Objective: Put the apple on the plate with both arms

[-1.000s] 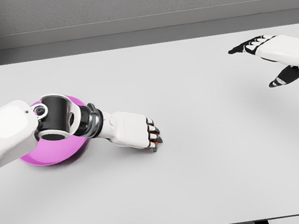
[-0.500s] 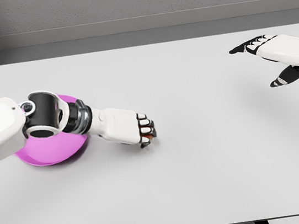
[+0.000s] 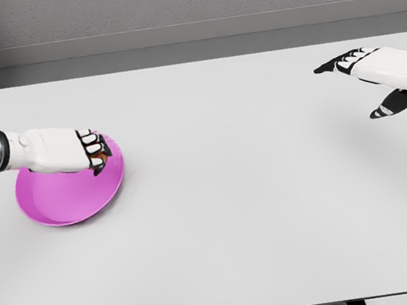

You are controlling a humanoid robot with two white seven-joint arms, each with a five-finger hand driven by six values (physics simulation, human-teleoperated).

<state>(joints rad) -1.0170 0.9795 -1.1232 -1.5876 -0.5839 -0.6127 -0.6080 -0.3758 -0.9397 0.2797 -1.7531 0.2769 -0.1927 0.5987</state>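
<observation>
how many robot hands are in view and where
2. The left robot hand is over the far rim of the pink plate, fingers curled around a small reddish thing, probably the apple. The right robot hand hovers open at the table's right edge.

The left hand [image 3: 67,150] is reaching in from nine o'clock with its forearm level and its fingers [image 3: 94,148] curling tight. The right hand [image 3: 379,78] is hovering at two o'clock, fingers spreading toward nine o'clock, thumb hanging below.

A magenta plate [image 3: 63,202] is lying flat. A reddish apple [image 3: 99,161], mostly hidden, is sitting over the plate's right rim.
</observation>
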